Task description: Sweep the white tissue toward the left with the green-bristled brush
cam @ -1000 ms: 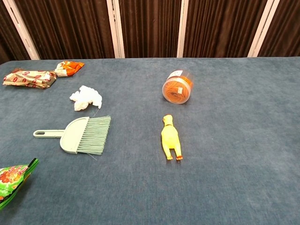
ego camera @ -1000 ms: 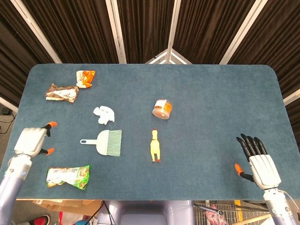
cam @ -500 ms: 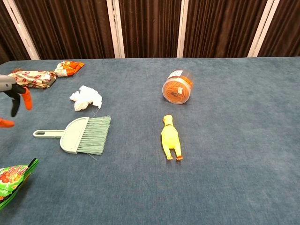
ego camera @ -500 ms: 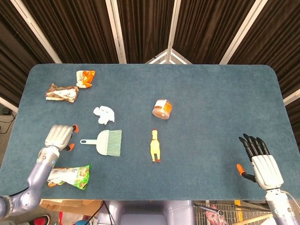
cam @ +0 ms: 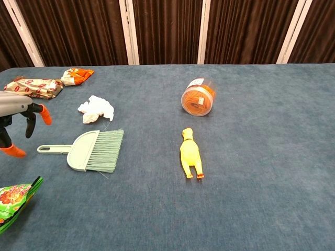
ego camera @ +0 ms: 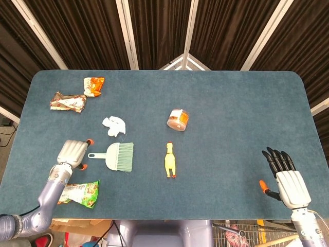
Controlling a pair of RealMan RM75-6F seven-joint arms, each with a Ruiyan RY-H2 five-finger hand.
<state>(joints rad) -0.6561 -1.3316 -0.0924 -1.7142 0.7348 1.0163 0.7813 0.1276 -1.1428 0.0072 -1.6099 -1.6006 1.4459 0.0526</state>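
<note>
The crumpled white tissue lies on the blue table left of centre. Just in front of it lies the brush, pale green with green bristles pointing right and its handle pointing left. My left hand hovers open just left of the handle's end, orange fingertips apart, holding nothing. My right hand is at the table's front right edge, open with fingers spread, far from both objects.
A yellow rubber chicken and an orange-lidded jar on its side lie near the centre. Snack packets sit at the back left. A green snack bag lies at the front left edge.
My left hand has moved right and forward, from the table's left edge to just beside the brush handle. The right hand has barely shifted. Brush and tissue have not moved.
</note>
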